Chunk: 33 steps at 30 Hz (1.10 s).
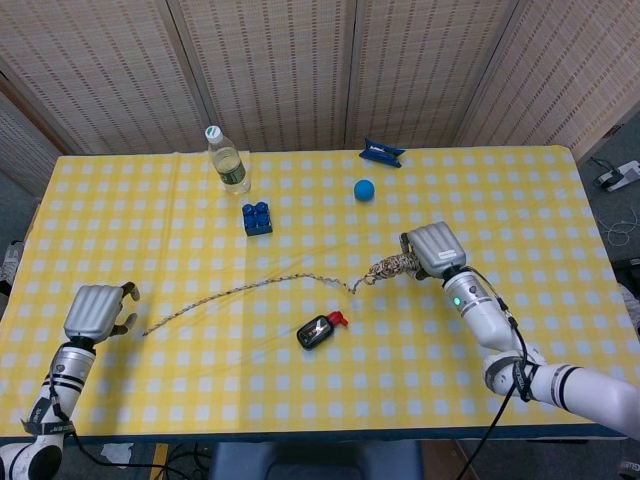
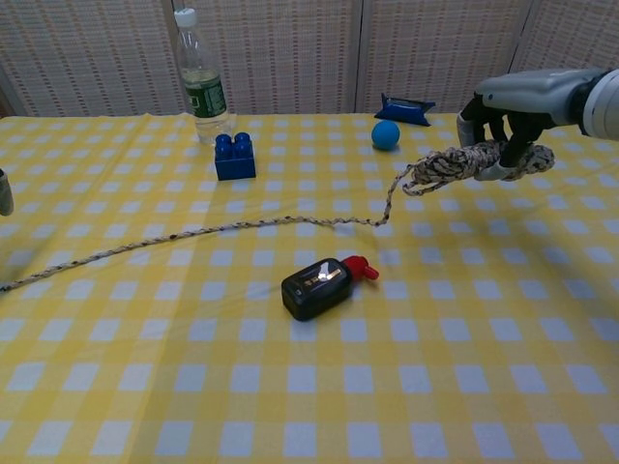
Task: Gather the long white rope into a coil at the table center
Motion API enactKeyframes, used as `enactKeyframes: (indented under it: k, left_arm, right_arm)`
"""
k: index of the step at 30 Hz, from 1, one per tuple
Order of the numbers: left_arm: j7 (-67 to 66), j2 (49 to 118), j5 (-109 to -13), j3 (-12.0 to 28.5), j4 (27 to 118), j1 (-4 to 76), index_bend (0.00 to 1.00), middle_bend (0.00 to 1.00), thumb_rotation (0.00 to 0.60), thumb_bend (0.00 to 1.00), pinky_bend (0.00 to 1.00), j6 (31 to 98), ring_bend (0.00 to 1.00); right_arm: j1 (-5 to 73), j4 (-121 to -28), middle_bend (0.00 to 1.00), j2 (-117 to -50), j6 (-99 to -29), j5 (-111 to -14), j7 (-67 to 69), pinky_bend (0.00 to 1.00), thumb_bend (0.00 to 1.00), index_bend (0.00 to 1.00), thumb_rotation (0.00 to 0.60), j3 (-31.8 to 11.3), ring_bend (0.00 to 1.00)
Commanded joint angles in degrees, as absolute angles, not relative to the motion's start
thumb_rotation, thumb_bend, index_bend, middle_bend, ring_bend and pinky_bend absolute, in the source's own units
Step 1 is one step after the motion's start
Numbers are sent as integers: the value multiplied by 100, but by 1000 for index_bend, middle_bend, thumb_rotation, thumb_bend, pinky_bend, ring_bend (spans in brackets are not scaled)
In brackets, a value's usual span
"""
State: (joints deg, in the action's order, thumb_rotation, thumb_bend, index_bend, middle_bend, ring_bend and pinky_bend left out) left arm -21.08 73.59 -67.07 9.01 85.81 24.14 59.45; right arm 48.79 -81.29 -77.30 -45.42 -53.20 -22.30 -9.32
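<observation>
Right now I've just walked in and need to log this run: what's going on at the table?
The right hand grips a bunched end of the white rope and holds it raised off the yellow checked table. The rest of the rope trails leftward, flat on the cloth. The left hand, fingers curled and holding nothing, sits near the rope's far end. A black device with a red tip lies just in front of the rope.

Table covered by a yellow-and-white checked cloth (image 1: 520, 190), clear plastic bottle (image 1: 228, 160) stood upright near the far edge, blue toy brick (image 1: 257, 218) just before it, blue ball (image 1: 364, 189), dark blue packet (image 1: 382, 152), black-and-red device (image 1: 319, 330), rope (image 1: 240, 292) trailed across the middle.
</observation>
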Motion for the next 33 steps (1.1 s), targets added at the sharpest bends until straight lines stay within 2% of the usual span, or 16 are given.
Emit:
enactKeyframes:
  k: [1, 14, 24, 33]
  left_arm:
    - [-2272, 7505, -6525, 854, 8575, 2521, 560, 993, 600, 343, 1000, 5846, 981]
    - [-2711, 7803, -5965, 748, 8782, 2832, 564, 999, 600, 343, 1000, 5616, 987]
    - [-3064, 8082, -5375, 760, 8608, 3066, 543, 999, 600, 343, 1000, 5590, 987]
    - [-3162, 8171, -5015, 731, 8573, 3211, 562, 1000, 600, 343, 1000, 5547, 991]
  right_arm:
    - [4892, -8121, 639, -7737, -4540, -5297, -2250, 588, 453, 704, 600, -917, 552]
    - [4912, -8058, 639, -7789, -4507, -5227, -2257, 588, 453, 705, 600, -831, 552]
    - [4891, -8039, 639, -7790, -4500, -5237, -2210, 588, 454, 705, 600, -778, 552]
    - [4861, -8001, 639, -7777, -4498, -5257, -2141, 588, 453, 705, 600, -755, 554]
